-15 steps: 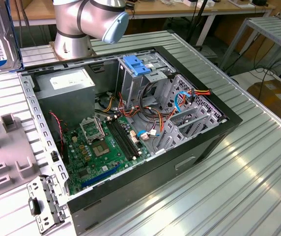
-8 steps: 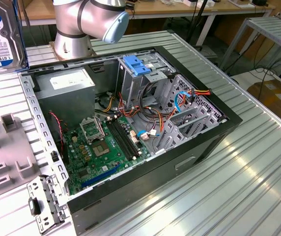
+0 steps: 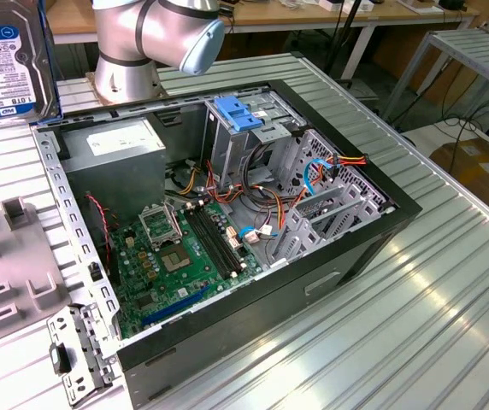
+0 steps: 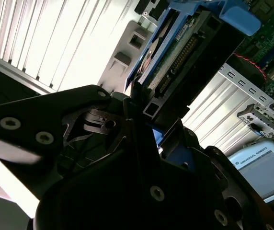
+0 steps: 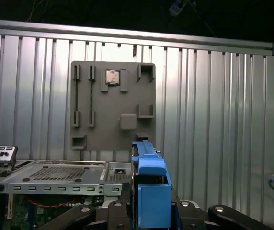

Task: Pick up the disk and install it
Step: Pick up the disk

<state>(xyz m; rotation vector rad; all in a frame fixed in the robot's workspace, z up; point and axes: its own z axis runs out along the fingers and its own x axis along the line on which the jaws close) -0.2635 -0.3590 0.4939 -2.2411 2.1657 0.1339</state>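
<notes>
The end effector (image 4: 144, 108) is gripping the disk (image 4: 185, 52), holding it aloft above the ribbed metal counter (image 5: 213, 120), a grey fixture plate (image 5: 113, 105) lying beneath.

Disk (image 3: 5, 60): bore a glossy paper label; frame was smooth light-blue plastic.
Gripper (image 4: 138, 103): was matt black metal.
Table (image 3: 415, 325): was ribbed bare aluminium with a satin sheen.
Case (image 3: 330, 273): was matt black.
Holder plate (image 5: 113, 105): was matt grey plastic.

blue-framed disk (image 5: 150, 189), green motherboard (image 3: 185, 256), ribbed silver table (image 3: 398, 316)
</notes>
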